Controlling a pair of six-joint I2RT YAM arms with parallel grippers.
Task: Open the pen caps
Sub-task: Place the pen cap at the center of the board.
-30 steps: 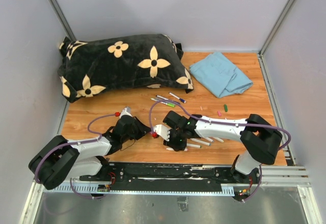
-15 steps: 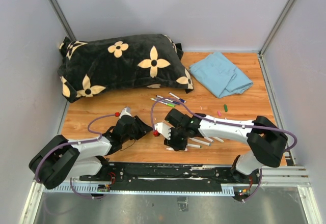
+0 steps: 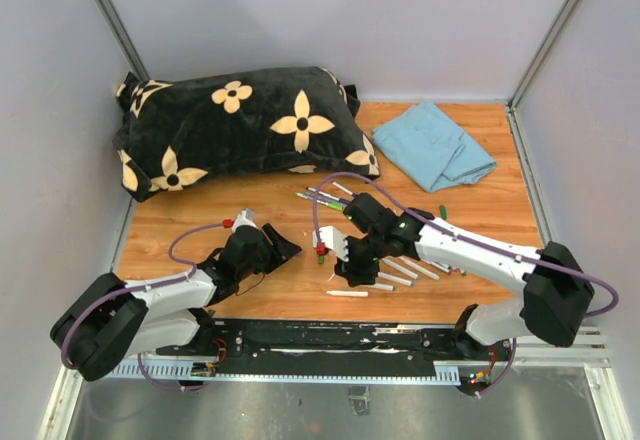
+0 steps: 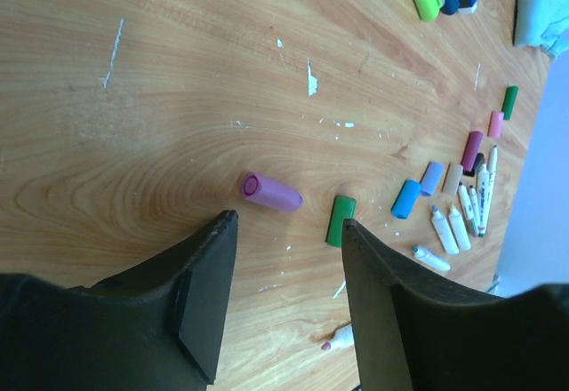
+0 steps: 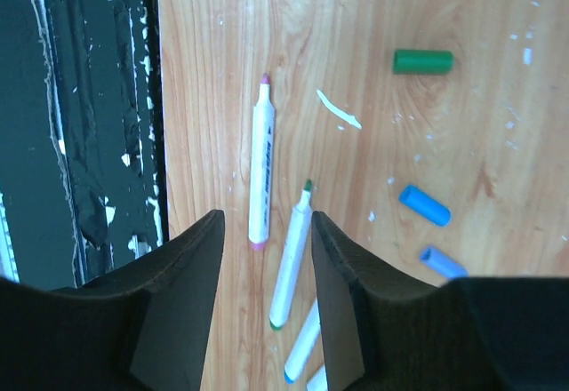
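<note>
Loose pen caps lie on the wooden table: a purple cap point(image 4: 271, 192) and a green cap point(image 4: 340, 220) just beyond my left gripper point(image 4: 289, 222), which is open and empty. Further right lie a blue cap point(image 4: 406, 198) and several more caps beside uncapped white pens point(image 4: 451, 227). My right gripper point(image 5: 267, 219) is open above two uncapped pens, one pink-tipped point(image 5: 260, 160) and one green-tipped point(image 5: 292, 253), holding neither. A green cap point(image 5: 423, 60) and a blue cap point(image 5: 424, 205) lie nearby. In the top view, the left gripper point(image 3: 283, 249) and right gripper point(image 3: 337, 251) stand slightly apart.
A black flowered pillow point(image 3: 235, 125) fills the back left and a folded blue cloth point(image 3: 435, 145) lies at the back right. Several capped pens point(image 3: 325, 198) lie in front of the pillow. A lone white pen point(image 3: 347, 293) rests near the table's front edge, beside the black rail point(image 5: 80, 142).
Both grippers have opened and drawn apart. The right gripper rose. A white pen now lies alone near the front edge.
</note>
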